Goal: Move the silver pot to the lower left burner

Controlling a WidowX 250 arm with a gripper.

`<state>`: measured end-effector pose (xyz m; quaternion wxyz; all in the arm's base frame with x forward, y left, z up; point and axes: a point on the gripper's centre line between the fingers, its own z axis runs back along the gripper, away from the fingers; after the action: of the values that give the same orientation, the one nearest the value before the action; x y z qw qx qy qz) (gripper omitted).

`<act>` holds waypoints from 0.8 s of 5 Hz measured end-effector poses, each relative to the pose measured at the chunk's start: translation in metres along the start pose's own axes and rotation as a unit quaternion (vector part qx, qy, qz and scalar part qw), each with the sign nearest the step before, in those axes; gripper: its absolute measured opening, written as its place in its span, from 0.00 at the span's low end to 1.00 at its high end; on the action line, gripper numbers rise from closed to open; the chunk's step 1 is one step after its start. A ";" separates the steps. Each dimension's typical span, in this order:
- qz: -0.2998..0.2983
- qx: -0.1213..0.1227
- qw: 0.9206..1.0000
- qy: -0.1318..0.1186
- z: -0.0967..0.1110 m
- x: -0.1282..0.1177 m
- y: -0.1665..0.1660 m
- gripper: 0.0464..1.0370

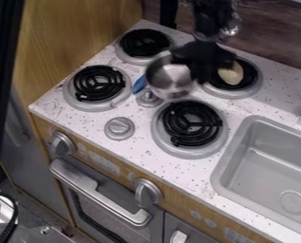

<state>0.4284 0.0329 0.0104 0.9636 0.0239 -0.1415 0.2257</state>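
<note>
While the gripper (pixel 200 70) hung above the stove top (pixel 143 142), the silver pot (pixel 170 79) was held in its jaws, just left and slightly nearer, its blue handle (pixel 139 84) pointing toward the near left burner (pixel 98 84).

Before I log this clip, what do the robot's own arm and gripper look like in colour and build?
The arm is black, a chunky, jointed-looking build. The gripper is black too, broader than the section just above it, with a dark, angular outline. I can't make out any markings or cables on either.
</note>
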 end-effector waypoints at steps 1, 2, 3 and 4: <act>0.045 0.019 0.999 -0.007 -0.006 0.025 0.038 0.02; 0.090 0.043 0.995 0.000 -0.019 0.037 0.082 0.02; 0.118 0.060 0.991 0.005 -0.022 0.039 0.114 0.02; 0.139 0.071 0.988 0.010 -0.027 0.038 0.136 0.02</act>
<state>0.4077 0.1739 -0.0073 0.9203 0.0698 -0.1173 0.3667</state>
